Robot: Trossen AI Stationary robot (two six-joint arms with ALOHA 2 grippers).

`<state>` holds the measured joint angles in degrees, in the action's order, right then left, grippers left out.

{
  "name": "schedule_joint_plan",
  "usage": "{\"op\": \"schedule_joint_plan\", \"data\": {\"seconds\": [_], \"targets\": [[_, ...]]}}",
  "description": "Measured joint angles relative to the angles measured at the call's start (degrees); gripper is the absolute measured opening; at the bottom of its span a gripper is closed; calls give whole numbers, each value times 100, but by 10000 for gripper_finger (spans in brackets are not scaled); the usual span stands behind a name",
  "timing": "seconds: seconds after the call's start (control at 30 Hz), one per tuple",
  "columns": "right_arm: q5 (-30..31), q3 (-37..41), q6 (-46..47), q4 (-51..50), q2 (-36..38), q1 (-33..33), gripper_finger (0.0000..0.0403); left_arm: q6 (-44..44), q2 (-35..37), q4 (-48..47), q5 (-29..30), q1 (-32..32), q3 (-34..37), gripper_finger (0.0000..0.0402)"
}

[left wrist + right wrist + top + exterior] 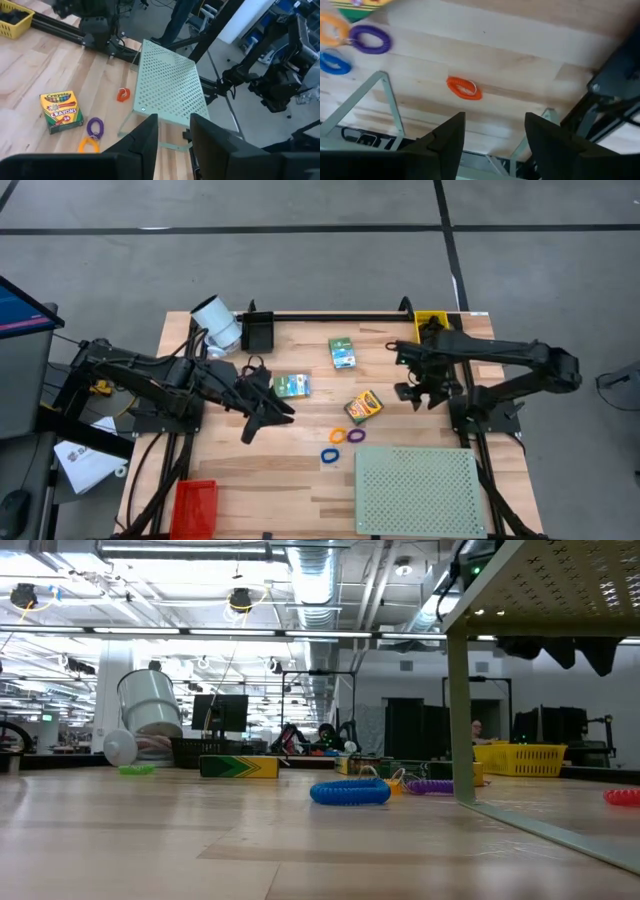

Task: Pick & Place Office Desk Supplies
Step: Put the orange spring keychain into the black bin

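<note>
On the wooden table lie two green boxes [292, 386] [343, 352], a yellow-orange crayon box [364, 407] [61, 111], and orange [338, 436], purple [356, 435] and blue [330, 454] rings. A red-orange ring [464, 88] [123, 94] lies flat beside the pale green board's leg. My right gripper [415, 394] [495, 120] hangs open above the table, pointing steeply down, with the red-orange ring just beyond its fingertips. My left gripper [268, 420] [174, 122] stands open above the table left of the crayon box, holding nothing.
The pale green perforated board [420, 490] stands on legs at the near right. A red bin [193, 505] sits at the near left and a yellow bin [432, 320] at the far right. A white cylinder [217, 323] and a black holder [258, 330] are at the far left.
</note>
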<state>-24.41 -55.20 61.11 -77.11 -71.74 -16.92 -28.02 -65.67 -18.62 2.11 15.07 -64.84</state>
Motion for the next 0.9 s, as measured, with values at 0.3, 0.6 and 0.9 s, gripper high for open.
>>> {"op": "schedule_joint_plan", "data": {"seconds": [0.3,0.6,0.9], "targets": [[-258,0,917,801,-892,626,219,370,0,-402,-2,301,0,108],[-361,2,963,1228,-1918,878,219,349,0,-568,-4,530,0,108],[-786,347,1001,1781,-2215,1046,219,224,56,-1663,400,724,-2,108]]}}
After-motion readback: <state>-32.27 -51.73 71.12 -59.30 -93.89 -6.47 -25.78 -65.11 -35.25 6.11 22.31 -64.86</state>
